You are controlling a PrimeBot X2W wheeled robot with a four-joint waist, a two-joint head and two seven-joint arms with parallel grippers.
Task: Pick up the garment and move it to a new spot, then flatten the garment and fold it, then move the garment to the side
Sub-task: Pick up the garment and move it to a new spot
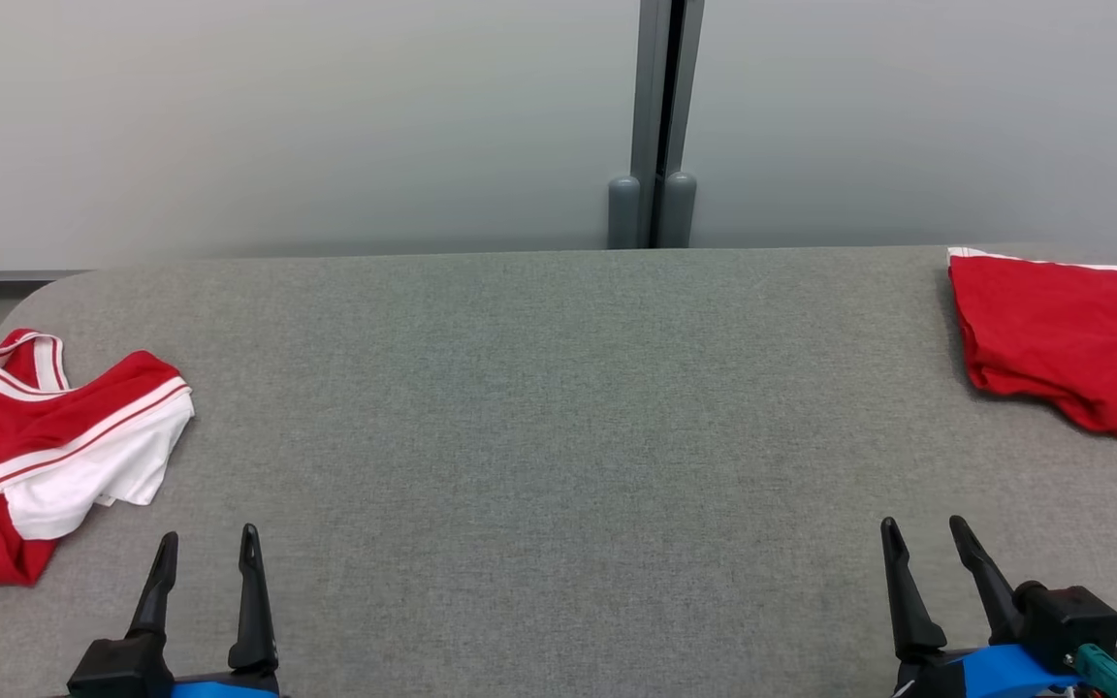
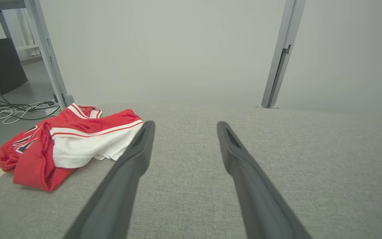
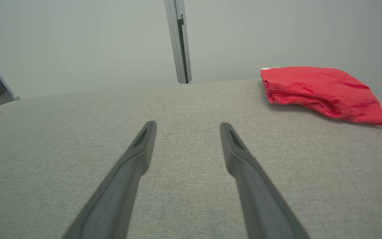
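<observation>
A crumpled red and white jersey, the garment [image 1: 64,436], lies at the table's left edge, with black lettering on its red part. In the left wrist view the garment [image 2: 78,142] sits just left of my left fingers. My left gripper [image 1: 209,533] hovers open near the table's front, right of the garment and apart from it, with nothing between its fingers [image 2: 134,156]. At the front right my right gripper [image 1: 922,522] is open too, over bare cloth. In the right wrist view its tips [image 3: 187,123] point at the far wall.
A folded plain red garment [image 1: 1063,339] rests at the table's far right corner, also seen ahead and to the right in the right wrist view [image 3: 317,89]. The grey fabric table [image 1: 558,388] ends at a pale wall with a grey post [image 1: 655,126]. Cables [image 2: 8,111] lie on the floor to the left.
</observation>
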